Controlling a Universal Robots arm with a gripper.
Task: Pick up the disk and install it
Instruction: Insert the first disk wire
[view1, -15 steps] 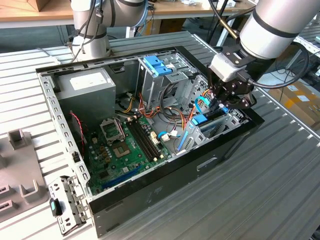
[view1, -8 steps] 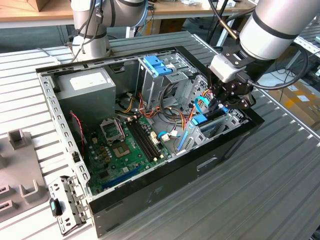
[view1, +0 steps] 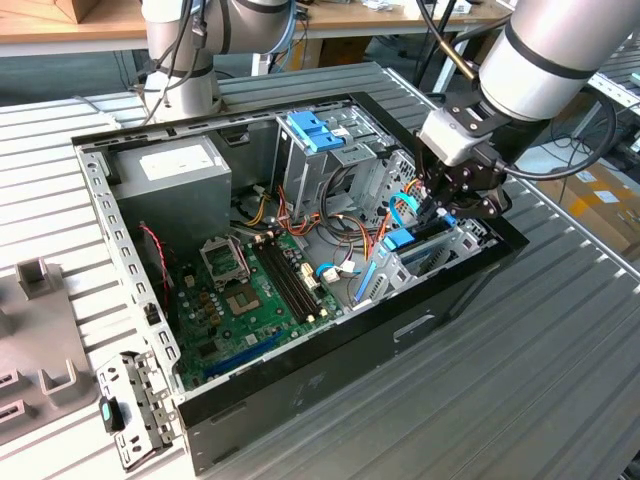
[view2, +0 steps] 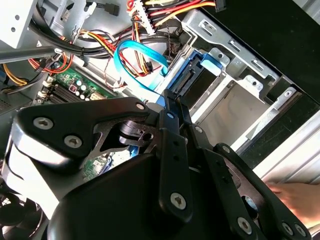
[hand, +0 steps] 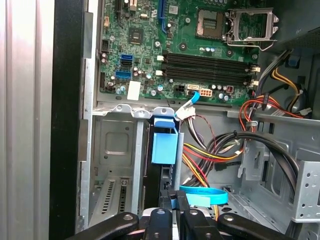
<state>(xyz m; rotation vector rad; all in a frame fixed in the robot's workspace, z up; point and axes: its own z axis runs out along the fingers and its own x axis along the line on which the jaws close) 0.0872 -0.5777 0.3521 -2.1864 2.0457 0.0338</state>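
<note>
The disk (view1: 432, 256) stands on edge in the metal bay at the open case's corner on the exterior view's right. Its dark body with a blue rail shows in both wrist views (view2: 198, 88) (hand: 161, 181). My gripper (view1: 437, 210) reaches down into the case right over the disk's near end. In both wrist views the black fingers (view2: 168, 130) (hand: 183, 210) lie almost together, so the gripper (view2: 171, 97) (hand: 175, 201) is shut. Its tips sit at the disk's end by the blue rail. I cannot tell whether they pinch the rail.
A light-blue latch piece (hand: 164, 145) sits over the bay. A blue flat cable (view2: 134, 65) and bundled wires (hand: 215, 150) crowd next to the gripper. The motherboard (view1: 260, 290) and grey power supply (view1: 165, 170) lie farther in. A hand (view2: 300, 197) shows outside the case.
</note>
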